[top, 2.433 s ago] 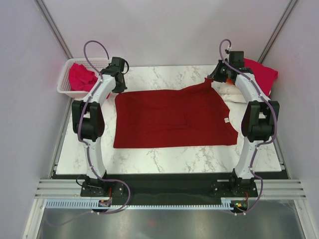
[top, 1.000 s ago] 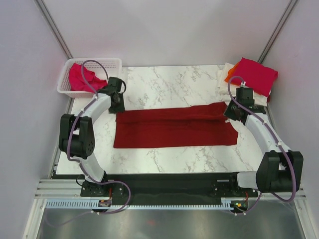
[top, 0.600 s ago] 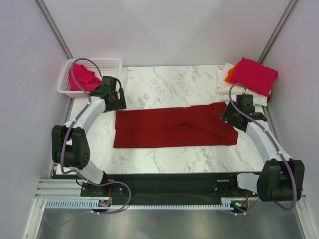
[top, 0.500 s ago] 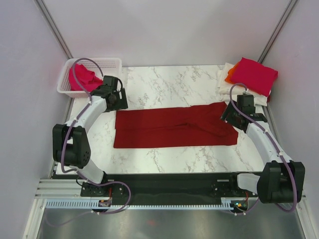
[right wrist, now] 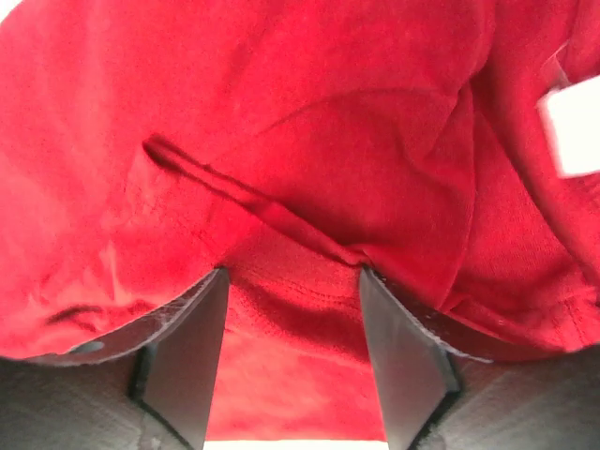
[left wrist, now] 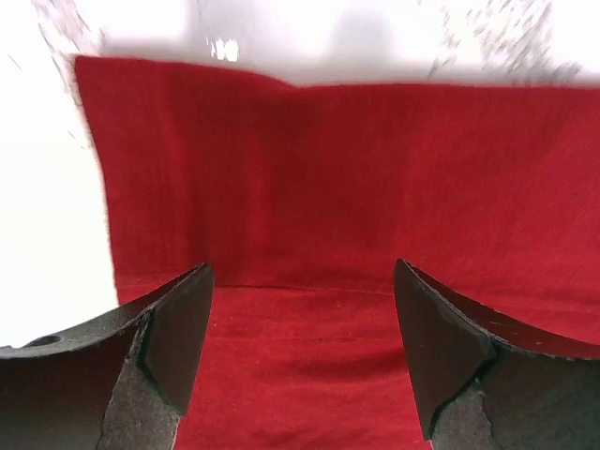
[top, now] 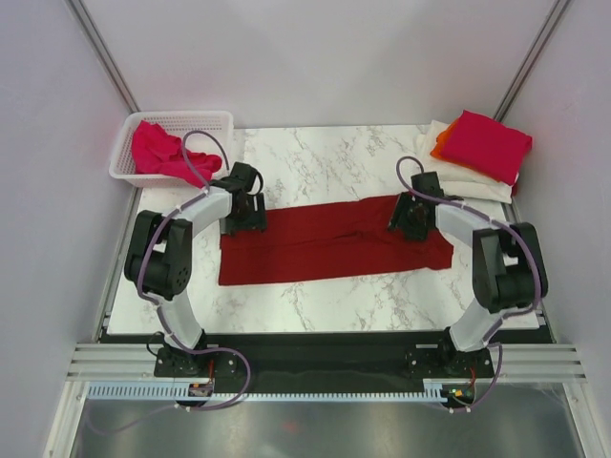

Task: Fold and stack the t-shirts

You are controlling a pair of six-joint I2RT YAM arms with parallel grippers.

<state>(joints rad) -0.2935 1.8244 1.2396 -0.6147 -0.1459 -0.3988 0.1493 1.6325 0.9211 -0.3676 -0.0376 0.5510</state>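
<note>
Compared with half a second earlier, found both grippers drawn inward, off the ends and onto the far edge of the dark red t-shirt (top: 334, 240). Saw that shirt lying across the middle of the marble table (top: 325, 305) as a long band, folded lengthwise, flat at its left end, rumpled and ridged near its right. Noted the left gripper (top: 250, 218) low over the left part, fingers (left wrist: 169, 337) spread, nothing between them but flat cloth below. Noted the right gripper (top: 409, 218) over the right part, fingers likewise apart, a raised crease running across just at the tips. Judged the right side the likelier trouble: could have pinched only the top ply at that crease, or dragged the bunched cloth along, and so spoiled the next fold. Could also have caught the plies unevenly on the left and pulled the band askew. Further out, marked the folded stack (top: 482, 145) at the far right corner, pink-magenta on top over orange and cream-white, close beside the right gripper. Marked too the loose pink shirts (top: 153, 151) in the white mesh basket (top: 205, 115) at the far left.
</note>
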